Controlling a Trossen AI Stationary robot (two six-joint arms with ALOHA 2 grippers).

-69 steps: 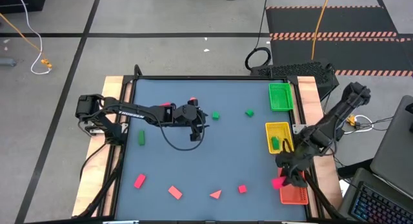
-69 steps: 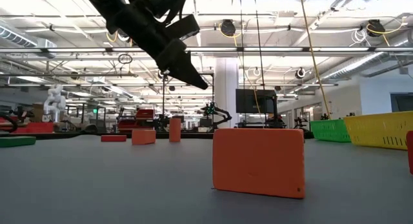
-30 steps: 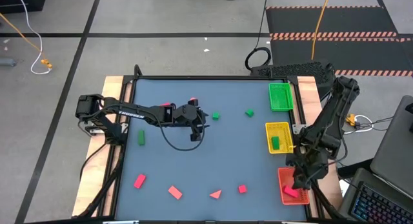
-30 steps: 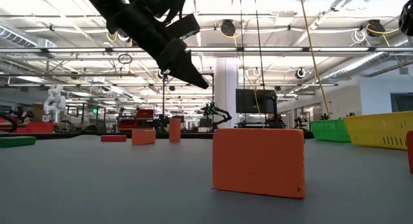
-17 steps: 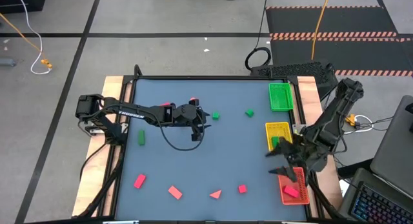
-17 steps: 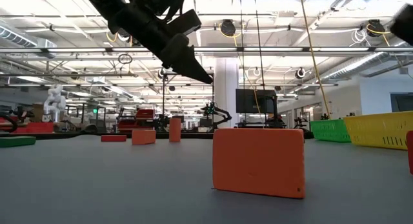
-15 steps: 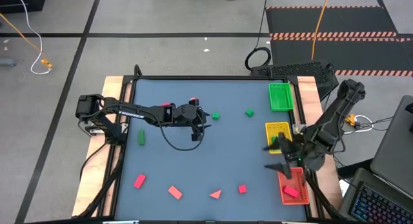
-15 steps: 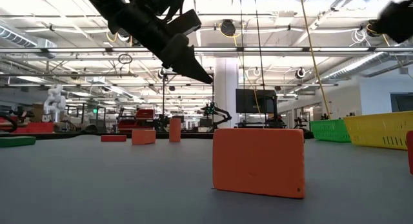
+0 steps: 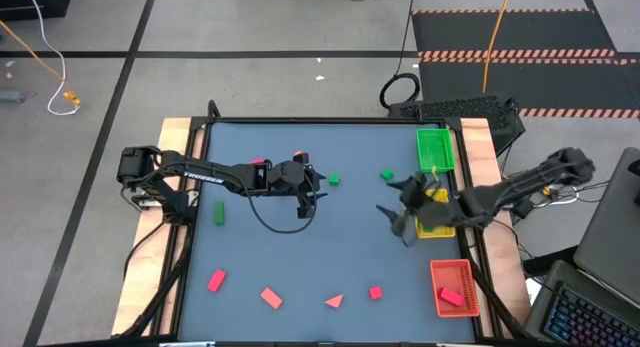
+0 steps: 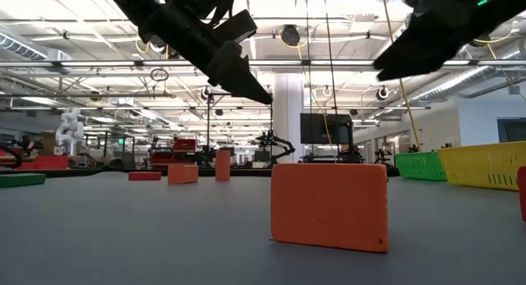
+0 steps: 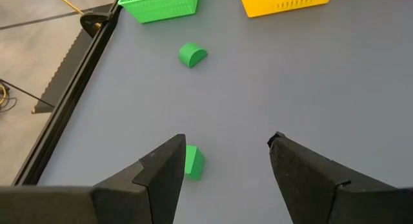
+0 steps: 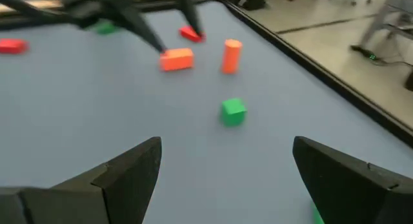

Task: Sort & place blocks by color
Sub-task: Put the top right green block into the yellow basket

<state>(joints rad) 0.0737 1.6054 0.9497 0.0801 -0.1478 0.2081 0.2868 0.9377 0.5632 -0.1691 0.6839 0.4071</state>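
Your right claw (image 9: pixel 400 219) hangs wide open, empty; grip that small, light, rigid green block (image 9: pixel 386 174) across its flat sides.

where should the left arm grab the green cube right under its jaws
Grip the green cube across two opposite flat side faces, coming straight down from above. It sits flat on the blue table with open space all round, and the left gripper already hangs over it, jaws open; the cube lies toward one jaw, so centring first looks wise.
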